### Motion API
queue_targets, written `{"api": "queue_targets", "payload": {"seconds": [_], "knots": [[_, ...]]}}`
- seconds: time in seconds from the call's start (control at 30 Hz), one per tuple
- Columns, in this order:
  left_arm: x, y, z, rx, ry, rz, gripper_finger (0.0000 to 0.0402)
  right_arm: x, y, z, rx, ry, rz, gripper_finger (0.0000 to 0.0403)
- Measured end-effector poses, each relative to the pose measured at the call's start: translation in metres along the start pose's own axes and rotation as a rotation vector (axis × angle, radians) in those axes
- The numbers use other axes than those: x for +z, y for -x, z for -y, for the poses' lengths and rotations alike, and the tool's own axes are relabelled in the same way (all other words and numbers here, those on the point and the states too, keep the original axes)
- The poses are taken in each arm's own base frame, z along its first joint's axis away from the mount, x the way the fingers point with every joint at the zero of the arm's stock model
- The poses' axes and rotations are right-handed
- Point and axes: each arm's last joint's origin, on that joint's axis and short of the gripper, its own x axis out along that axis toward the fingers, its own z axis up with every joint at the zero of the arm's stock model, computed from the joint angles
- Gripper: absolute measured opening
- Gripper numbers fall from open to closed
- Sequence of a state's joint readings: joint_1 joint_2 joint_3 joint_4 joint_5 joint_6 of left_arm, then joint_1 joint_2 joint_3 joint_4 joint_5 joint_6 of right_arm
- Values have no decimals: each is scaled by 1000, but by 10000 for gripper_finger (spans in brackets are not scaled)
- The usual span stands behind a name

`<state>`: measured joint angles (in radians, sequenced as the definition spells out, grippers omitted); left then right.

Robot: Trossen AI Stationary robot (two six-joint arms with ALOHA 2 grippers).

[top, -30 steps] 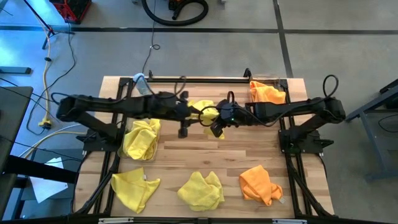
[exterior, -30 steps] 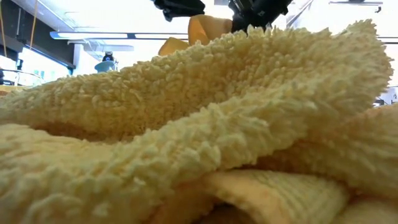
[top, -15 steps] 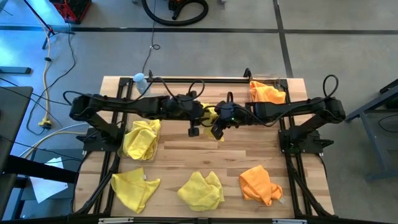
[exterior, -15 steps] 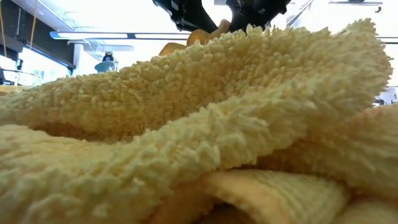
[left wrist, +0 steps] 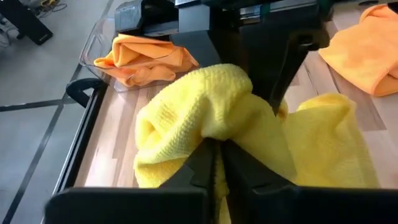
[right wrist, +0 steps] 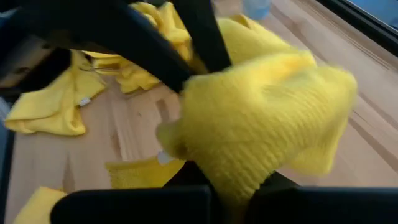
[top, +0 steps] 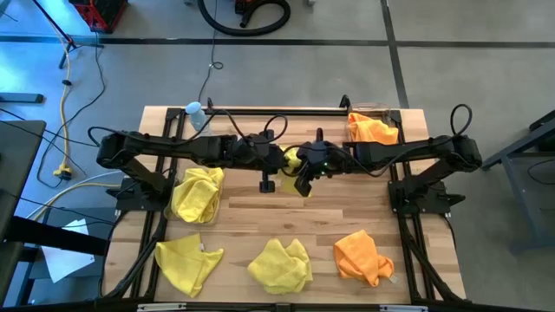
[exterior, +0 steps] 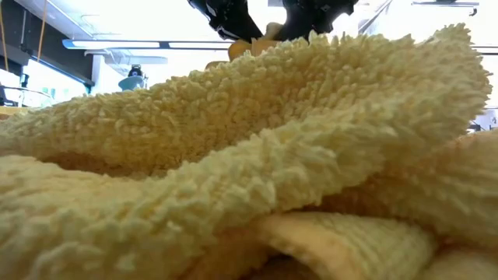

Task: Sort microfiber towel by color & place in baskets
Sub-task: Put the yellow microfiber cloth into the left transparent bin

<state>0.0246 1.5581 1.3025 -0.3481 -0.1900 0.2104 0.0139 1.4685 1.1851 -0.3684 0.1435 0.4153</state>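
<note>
I am in the middle of a hand-over, as I judge it: one yellow towel (top: 292, 159) hangs above the middle of the table (top: 260, 212), and both of my claws have hold of it at once. My left claw (top: 282, 159) is pinched shut on a fold of it; in the left wrist view my two fingers (left wrist: 239, 171) stand close together with the yellow cloth (left wrist: 214, 118) bunched just ahead of them. My right claw (top: 303, 161) is also clamped shut on the same towel, the fabric (right wrist: 261, 118) filling most of its wrist view. Both arms reach in level from their own sides and meet nearly tip to tip, wrists held well clear of the wood. The left basket (top: 192, 198) sits just beside my left arm and holds yellow towels; the right basket (top: 373, 126) at the far right corner holds orange ones (left wrist: 140, 59). So this towel belongs on the left. The next move, I think, calls for the left claw to let go cleanly while the right keeps its pinch, then a swing over the left basket and a release there. The risk is a tug between the two grips, or cloth snagging on a finger. Two yellow towels (top: 186, 260) (top: 279, 264) and one orange towel (top: 362, 256) lie along the near edge, not yet sorted. A bottle (top: 194, 111) stands at the far left corner.
</note>
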Motion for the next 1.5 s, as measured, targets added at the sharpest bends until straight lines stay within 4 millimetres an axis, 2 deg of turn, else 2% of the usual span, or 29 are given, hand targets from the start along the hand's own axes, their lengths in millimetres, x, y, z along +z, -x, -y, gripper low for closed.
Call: {"api": "queue_targets", "payload": {"seconds": [0.23,0.43,0.67,1.07,1.27,1.5], "knots": [[0,6,-2,21,36,-15,2,2,0,-1,13,20,17,5],[-1,29,-7,61,63,-44,1,1,0,0,1,23,1,5],[5,51,-8,77,83,6,0,1,0,1,-4,22,3,5],[8,55,-1,50,106,29,5,1,0,1,-5,22,0,5],[10,56,2,42,105,52,35,1,0,1,-6,23,-1,5],[10,56,2,22,105,56,107,1,0,1,-6,30,-1,5]]}}
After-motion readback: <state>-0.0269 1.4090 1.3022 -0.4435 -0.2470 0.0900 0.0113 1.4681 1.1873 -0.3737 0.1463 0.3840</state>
